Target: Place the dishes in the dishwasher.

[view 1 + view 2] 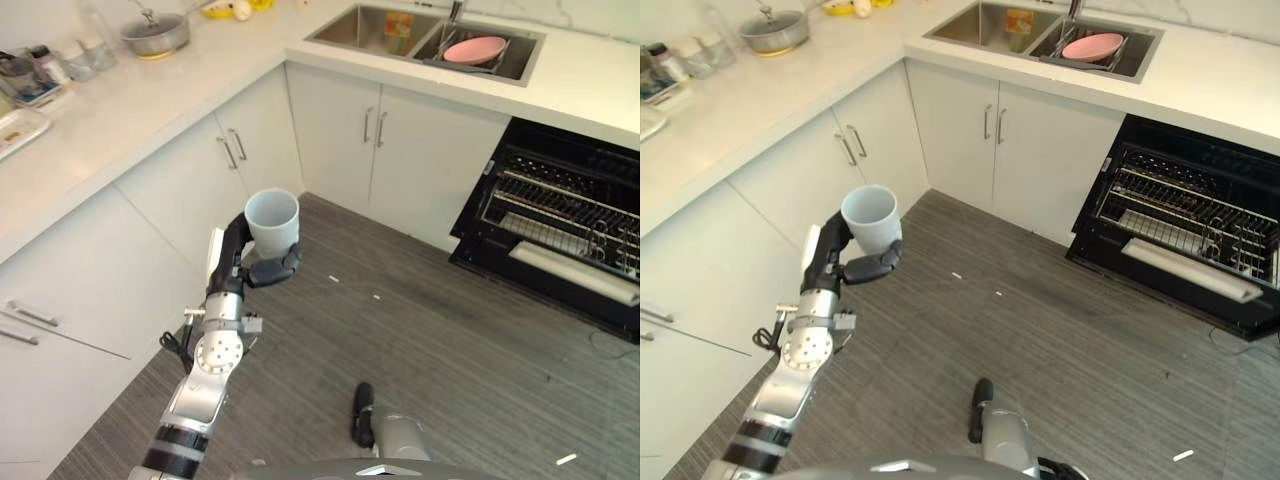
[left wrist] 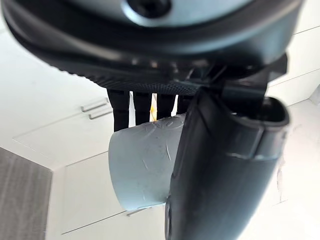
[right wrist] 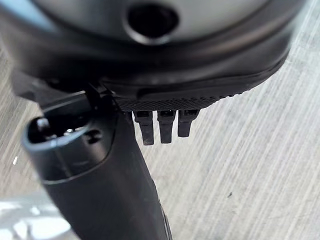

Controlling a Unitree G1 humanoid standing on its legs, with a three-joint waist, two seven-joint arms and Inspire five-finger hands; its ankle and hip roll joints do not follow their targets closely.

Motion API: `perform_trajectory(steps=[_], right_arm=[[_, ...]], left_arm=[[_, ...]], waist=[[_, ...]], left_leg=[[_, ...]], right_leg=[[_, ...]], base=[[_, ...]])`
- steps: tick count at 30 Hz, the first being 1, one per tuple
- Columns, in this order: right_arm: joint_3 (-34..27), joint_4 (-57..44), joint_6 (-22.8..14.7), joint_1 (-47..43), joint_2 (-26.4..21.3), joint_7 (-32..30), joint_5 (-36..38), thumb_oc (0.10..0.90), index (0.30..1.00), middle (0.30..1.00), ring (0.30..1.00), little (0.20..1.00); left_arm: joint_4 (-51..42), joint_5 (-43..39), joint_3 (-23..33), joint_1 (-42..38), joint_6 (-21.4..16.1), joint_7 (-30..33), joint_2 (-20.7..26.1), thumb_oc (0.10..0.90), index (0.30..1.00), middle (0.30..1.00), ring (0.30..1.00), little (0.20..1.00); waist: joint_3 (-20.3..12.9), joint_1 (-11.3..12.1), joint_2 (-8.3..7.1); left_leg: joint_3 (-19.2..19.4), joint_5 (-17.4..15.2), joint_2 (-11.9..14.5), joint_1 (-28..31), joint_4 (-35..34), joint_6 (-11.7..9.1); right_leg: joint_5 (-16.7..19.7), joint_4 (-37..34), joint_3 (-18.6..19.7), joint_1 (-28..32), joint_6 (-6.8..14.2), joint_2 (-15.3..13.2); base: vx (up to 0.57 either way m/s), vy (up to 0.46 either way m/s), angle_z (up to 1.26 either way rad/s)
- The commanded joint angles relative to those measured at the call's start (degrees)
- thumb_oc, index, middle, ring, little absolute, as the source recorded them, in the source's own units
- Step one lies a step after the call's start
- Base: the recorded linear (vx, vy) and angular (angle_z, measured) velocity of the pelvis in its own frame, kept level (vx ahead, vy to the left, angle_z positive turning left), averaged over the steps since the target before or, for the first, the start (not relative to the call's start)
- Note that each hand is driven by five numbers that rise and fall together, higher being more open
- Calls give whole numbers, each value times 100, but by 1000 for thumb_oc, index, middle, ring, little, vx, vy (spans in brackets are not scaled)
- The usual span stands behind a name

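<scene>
My left hand (image 1: pixel 262 268) is shut on a pale grey-blue cup (image 1: pixel 272 220), held upright above the floor in front of the white cabinets. In the left wrist view the cup (image 2: pixel 145 165) sits between the fingers and the thumb (image 2: pixel 215 175). The dishwasher (image 1: pixel 560 215) stands open at the right, its wire racks showing and a white panel on the lowered door. A pink plate (image 1: pixel 474 49) lies in the right basin of the sink (image 1: pixel 370 25). My right hand (image 1: pixel 362 415) hangs low near my body over the floor, fingers relaxed and holding nothing.
White lower cabinets (image 1: pixel 250 150) run along the left and back under a white counter (image 1: pixel 120 110). A lidded pot (image 1: pixel 155 35), jars and a tray stand on the counter at the far left. Grey plank floor (image 1: pixel 430 340) spreads between me and the dishwasher.
</scene>
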Motion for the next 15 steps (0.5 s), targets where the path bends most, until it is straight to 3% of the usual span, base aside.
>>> perform_trajectory(steps=[1, 4, 5, 6, 7, 8, 9, 12, 15], right_arm=[[124, -30, -61, 143, -320, -191, 440, 800, 900, 900, 900, 900], [147, -219, -168, 30, -352, -219, 502, 800, 900, 900, 900, 900], [282, -304, -224, -14, -407, -236, 406, 800, 900, 900, 900, 900], [282, -304, -224, -14, -407, -236, 406, 800, 900, 900, 900, 900], [367, -384, -271, -64, -421, -236, 337, 800, 900, 900, 900, 900], [527, -582, -338, -155, -416, -295, 313, 800, 900, 900, 900, 900], [563, -618, -365, -183, -417, -294, 306, 800, 900, 900, 900, 900], [709, -920, -424, -216, -422, -313, 134, 800, 900, 900, 900, 900], [710, -1086, -435, -248, -374, -345, 140, 800, 900, 900, 900, 900]], left_arm=[[-1004, -66, 104, -769, -696, -27, 494, 400, 300, 300, 300, 300], [-965, -133, 261, -585, -650, 21, 466, 400, 300, 300, 300, 300], [-951, -120, 308, -552, -642, 50, 455, 400, 300, 300, 300, 300], [-951, -120, 308, -552, -642, 50, 455, 400, 300, 300, 300, 300], [-980, -105, 281, -515, -645, 52, 430, 400, 300, 300, 300, 300], [-1046, 1, 243, -482, -655, 68, 427, 400, 300, 300, 300, 300], [-1044, 33, 197, -548, -667, 69, 434, 400, 300, 300, 300, 300], [-992, 70, 45, -634, -679, -33, 486, 400, 300, 300, 300, 300], [-981, 84, -52, -749, -682, -57, 561, 400, 300, 300, 300, 300]], waist=[[-32, -214, -159], [-82, -157, -32], [-105, 22, 34], [-105, 22, 34], [-121, 133, 61], [-110, 375, 43], [-147, 319, 38], [-297, 133, 46], [-417, 6, 67]], left_leg=[[858, -597, -144, -362, -1349, 234], [420, -720, -208, -470, -2893, 492], [-338, -631, -410, -563, -3710, 591], [-338, -631, -410, -563, -3710, 591], [-958, -589, -498, -548, -4133, 605], [-2234, -440, -605, -692, -4486, 573], [-2299, -459, -620, -682, -4575, 500], [-1873, -515, -733, -397, -4869, 552], [-1618, -521, -893, -311, -5023, 644]], right_leg=[[-562, -894, -234, 1809, 868, 123], [-709, -915, -30, 1963, 1024, 211], [-781, -897, 241, 1997, 1096, 253], [-781, -897, 241, 1997, 1096, 253], [-827, -850, 411, 2015, 1125, 259], [-899, -797, 970, 2139, 1143, 355], [-950, -770, 1085, 2179, 1177, 353], [-918, -659, 1335, 2121, 1299, 313], [-695, -616, 1575, 1930, 1442, 225]], base=[[299, 30, -7], [350, 192, -59], [254, 215, -83], [279, 186, -99], [415, 129, -112], [537, 141, -195], [495, 111, -222], [247, 137, -212], [119, 181, -41]])
